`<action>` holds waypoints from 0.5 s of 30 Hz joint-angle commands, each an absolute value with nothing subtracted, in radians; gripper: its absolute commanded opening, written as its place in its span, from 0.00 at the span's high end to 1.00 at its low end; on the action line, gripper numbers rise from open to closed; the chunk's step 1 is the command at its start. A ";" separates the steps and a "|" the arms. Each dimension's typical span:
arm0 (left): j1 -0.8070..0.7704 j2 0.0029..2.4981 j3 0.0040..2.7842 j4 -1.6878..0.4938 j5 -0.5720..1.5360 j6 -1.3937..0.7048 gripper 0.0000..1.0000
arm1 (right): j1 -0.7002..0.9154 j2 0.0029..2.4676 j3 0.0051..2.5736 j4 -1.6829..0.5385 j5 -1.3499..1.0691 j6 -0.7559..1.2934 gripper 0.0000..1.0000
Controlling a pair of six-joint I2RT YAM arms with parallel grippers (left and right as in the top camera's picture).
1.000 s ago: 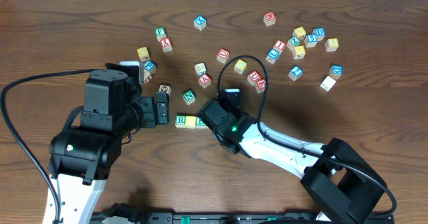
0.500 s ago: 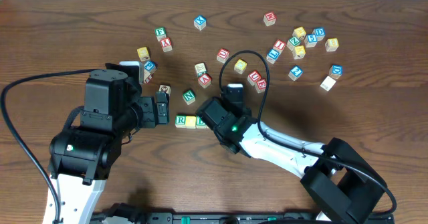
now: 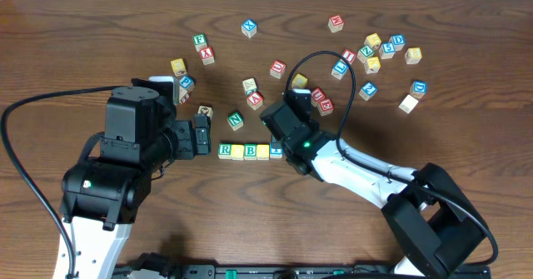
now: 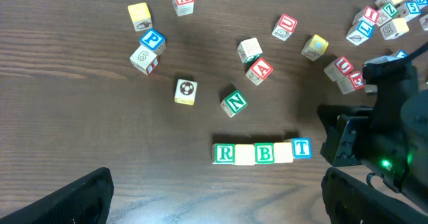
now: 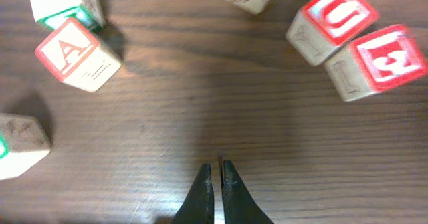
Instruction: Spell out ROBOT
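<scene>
The right gripper (image 5: 215,172) is pinched shut on nothing, and the row (image 4: 265,153), R through to the T block (image 4: 301,148), lies behind its tips, long axis crosswise, T end just beside its wrist. Ahead sit the A block (image 5: 77,53), left, and the U block (image 5: 331,20), right. The left gripper (image 4: 217,184) gapes empty, row dead ahead.

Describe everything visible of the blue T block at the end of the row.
The blue T block is a wooden-looking cube, its pale top face bearing a blue border and T. It sits flat on the table at the right end of the row in the left wrist view, turned slightly off the row's line. Its left side meets a yellow-topped block. Nothing grips it; the right arm is close beside.
</scene>
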State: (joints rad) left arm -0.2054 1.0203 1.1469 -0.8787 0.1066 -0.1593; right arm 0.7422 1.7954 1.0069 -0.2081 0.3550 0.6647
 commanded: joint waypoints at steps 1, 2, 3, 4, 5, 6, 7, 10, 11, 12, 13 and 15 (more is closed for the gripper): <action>-0.202 1.019 1.165 -0.879 0.113 -0.150 0.02 | 0.736 1.788 1.007 -0.197 0.228 0.580 0.99; -0.202 1.018 1.165 -0.879 0.113 -0.150 0.02 | 0.736 1.788 1.007 -0.198 0.218 0.577 0.99; -0.202 1.018 1.165 -0.879 0.113 -0.150 0.02 | 0.736 1.788 1.007 -0.203 0.213 0.577 0.99; -0.202 1.019 1.165 -0.879 0.113 -0.150 0.02 | 0.736 1.788 1.007 -0.209 0.208 0.578 0.99; -0.202 1.019 1.165 -0.879 0.113 -0.150 0.02 | 0.736 1.788 1.007 -0.215 0.206 0.578 0.99; -0.202 1.018 1.165 -0.879 0.112 -0.150 0.02 | 0.736 1.788 1.007 -0.221 0.203 0.578 0.99; -0.202 1.019 1.165 -0.879 0.113 -0.150 0.02 | 0.736 1.788 1.007 -0.229 0.202 0.578 0.99; -0.202 1.018 1.165 -0.879 0.113 -0.150 0.02 | 0.736 1.789 1.007 -0.255 0.184 0.567 0.99; -0.202 1.019 1.165 -0.879 0.113 -0.150 0.02 | 0.736 1.790 1.007 -0.262 0.179 0.567 0.99; -0.202 1.019 1.165 -0.879 0.113 -0.150 0.02 | 0.736 1.792 1.007 -0.267 0.175 0.567 0.99; -0.202 1.019 1.165 -0.879 0.112 -0.150 0.02 | 0.736 1.793 1.007 -0.270 0.172 0.567 0.99; -0.202 1.019 1.165 -0.879 0.112 -0.150 0.02 | 0.736 1.794 1.007 -0.277 0.162 0.567 0.99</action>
